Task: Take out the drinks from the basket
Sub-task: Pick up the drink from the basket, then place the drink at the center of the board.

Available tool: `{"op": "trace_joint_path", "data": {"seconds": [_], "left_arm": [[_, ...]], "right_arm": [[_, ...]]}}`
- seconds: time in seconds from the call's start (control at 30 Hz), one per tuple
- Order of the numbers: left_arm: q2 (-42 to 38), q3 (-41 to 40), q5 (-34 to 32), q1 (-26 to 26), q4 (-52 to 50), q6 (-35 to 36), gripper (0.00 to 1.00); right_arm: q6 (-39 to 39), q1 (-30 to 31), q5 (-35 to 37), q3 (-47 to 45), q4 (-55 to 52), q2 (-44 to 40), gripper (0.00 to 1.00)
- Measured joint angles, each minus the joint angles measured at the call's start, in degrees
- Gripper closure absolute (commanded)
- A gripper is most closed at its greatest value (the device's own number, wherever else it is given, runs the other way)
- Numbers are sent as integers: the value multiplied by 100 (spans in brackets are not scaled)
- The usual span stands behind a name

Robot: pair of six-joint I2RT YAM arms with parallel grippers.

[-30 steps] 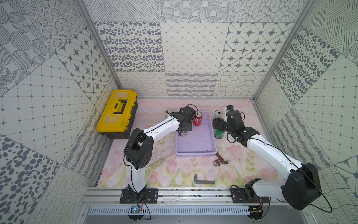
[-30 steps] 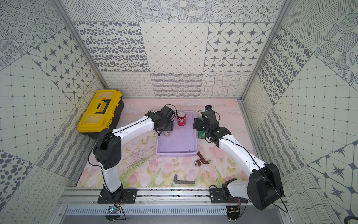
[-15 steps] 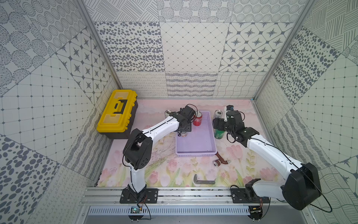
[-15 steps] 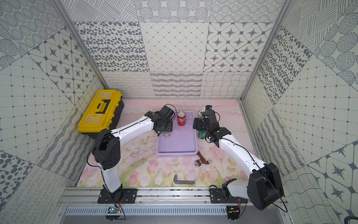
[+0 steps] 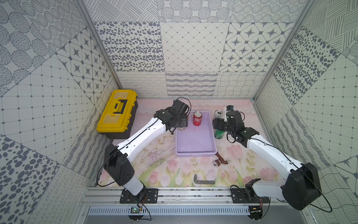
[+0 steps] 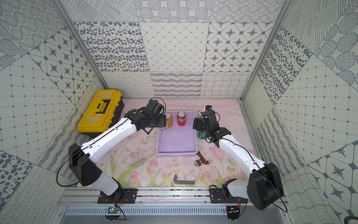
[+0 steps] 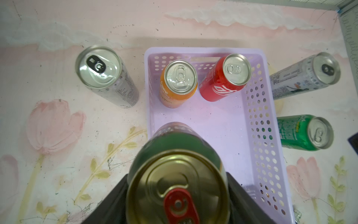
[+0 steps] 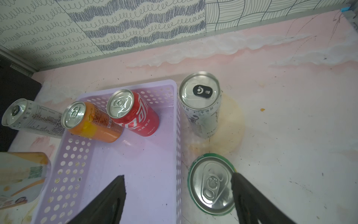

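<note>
The lavender basket (image 5: 195, 153) (image 7: 259, 124) holds an orange can (image 7: 179, 81) (image 6: 169, 119) and a red can (image 5: 197, 118) (image 7: 226, 79) upright at its far end. My left gripper (image 7: 177, 184) (image 5: 182, 124) is shut on the dark green gold-topped can (image 7: 177, 174), over the basket's left wall. A slim silver can (image 7: 104, 71) stands left of the basket. Another silver can (image 5: 218, 115) (image 8: 200, 100) and the bright green can (image 5: 219, 134) (image 8: 212, 184) stand on the table to the right. My right gripper (image 8: 178, 176) (image 5: 218, 124) is open, astride the basket's right wall and the green can.
A yellow-and-black toolbox (image 5: 117, 114) sits at the back left. In front of the basket lie a brown pipe-like tool (image 5: 220, 162) and a grey L-shaped bracket (image 5: 203, 181). The back wall is close behind the cans.
My left arm has swung a little to the left with the dark green can in its grip, and its elbow has dropped. The right arm has not moved.
</note>
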Motion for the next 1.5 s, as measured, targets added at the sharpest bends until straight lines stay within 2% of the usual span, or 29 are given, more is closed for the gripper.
{"op": "trace_joint_path", "data": {"seconds": [0.27, 0.47, 0.7, 1.0, 1.23, 1.37, 1.5], "left_arm": [[-960, -804, -251, 306, -227, -35, 48], [-1141, -1486, -389, 632, -219, -195, 48], [-544, -1665, -472, 765, -17, -389, 48], [367, -1513, -459, 979, 457, -518, 48], [748, -1403, -426, 1038, 710, -553, 47], [876, -1340, -442, 1060, 776, -575, 43], [898, -1346, -461, 1075, 870, -608, 32]], "right_arm": [[9, 0, -4, 0, 15, 0, 11], [9, 0, -7, 0, 22, 0, 11], [7, 0, -2, 0, 20, 0, 11], [7, -2, -2, 0, 22, 0, 11], [9, -2, 0, 0, 22, 0, 11], [7, -2, 0, 0, 22, 0, 11], [7, -20, -2, -2, 22, 0, 11]]}}
